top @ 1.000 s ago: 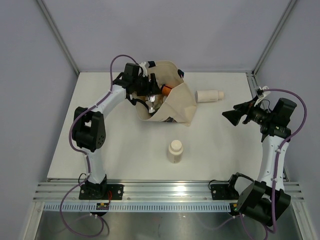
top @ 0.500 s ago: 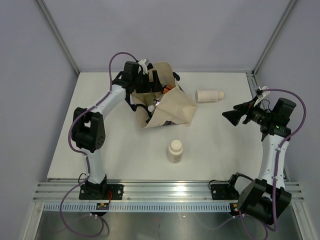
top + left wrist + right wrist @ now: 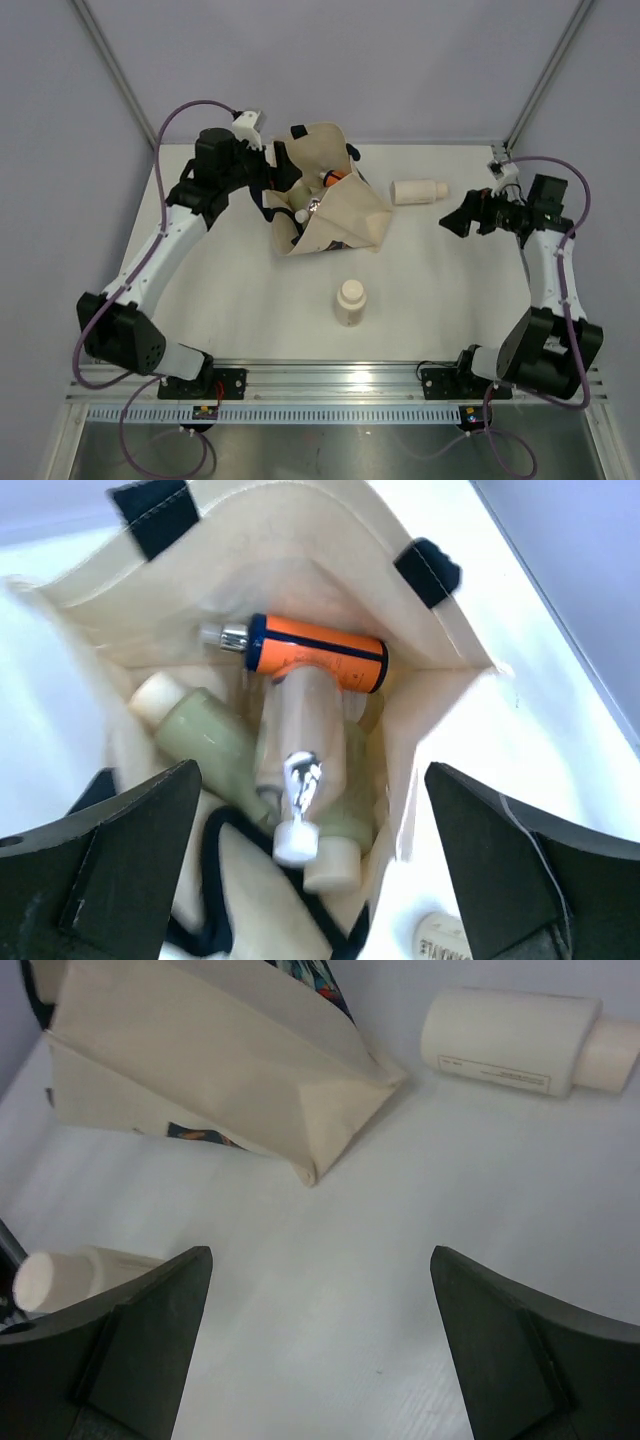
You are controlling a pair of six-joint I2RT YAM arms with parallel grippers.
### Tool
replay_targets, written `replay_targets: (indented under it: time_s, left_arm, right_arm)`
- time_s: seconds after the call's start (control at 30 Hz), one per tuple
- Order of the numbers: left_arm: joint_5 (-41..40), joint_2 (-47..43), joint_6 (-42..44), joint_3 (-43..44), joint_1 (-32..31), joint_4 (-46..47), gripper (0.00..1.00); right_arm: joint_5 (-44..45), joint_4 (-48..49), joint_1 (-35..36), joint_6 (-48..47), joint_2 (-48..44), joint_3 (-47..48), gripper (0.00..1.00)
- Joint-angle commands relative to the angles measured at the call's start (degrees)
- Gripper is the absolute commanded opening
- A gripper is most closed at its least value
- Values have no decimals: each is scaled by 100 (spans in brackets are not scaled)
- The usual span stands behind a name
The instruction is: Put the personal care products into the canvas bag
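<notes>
Well, the left gripper [image 3: 310, 780] leans over the limp canvas bag [image 3: 352, 215], jaws wide and empty (right gripper [image 3: 320, 1255] likewise); glossy orange tube [image 3: 320, 656] inside

**Robotics lab test cell**

Plainly a lab bench setup rather than a home or shop. Bare white desk [image 3: 230, 300] boxed in by plain grey-lilac walls [image 3: 330, 60] and slim metal corner posts [image 3: 545, 70]. Slotted aluminium rail [image 3: 330, 385] along the near edge, carrying a left arm [image 3: 160, 240] and a right arm [image 3: 545, 280], both white and black. Purple cables [image 3: 200, 101] looping loose off the arms.
</notes>
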Motion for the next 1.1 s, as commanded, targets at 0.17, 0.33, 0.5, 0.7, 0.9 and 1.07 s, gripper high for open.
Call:
replay_targets:
  time_s: [0.17,0.33,0.5,0.7,0.9,1.07]
  left_arm:
    - [-1437,-2885,956,-2690,118,139,99]
    - [-2238,-4406,781,-4052,136,-107,99]
    - [-2642,-5066,587,-4459,136,-371,99]
    - [-2590,-4866,578,-4433,145,-415,99]
    - [-2098,-4566,631,-4398,145,-362,99]
    - [-2001,-4663,613,-4424,145,-292,99]
  right_arm:
    - [3475,-1112,1924,-3366,1814,1902,99]
    - [4389,-934,2486,-5583,3289,3146,100]
    - [4628,-1881,2619,-6128,5221,5188,99]
    - [4611,-2550,2839,-6490,6375,6402,99]
    - [4856,-2525,2988,-6007,7044,6859,98]
    - [5050,-3061,3023,-5454,7589,7414,76]
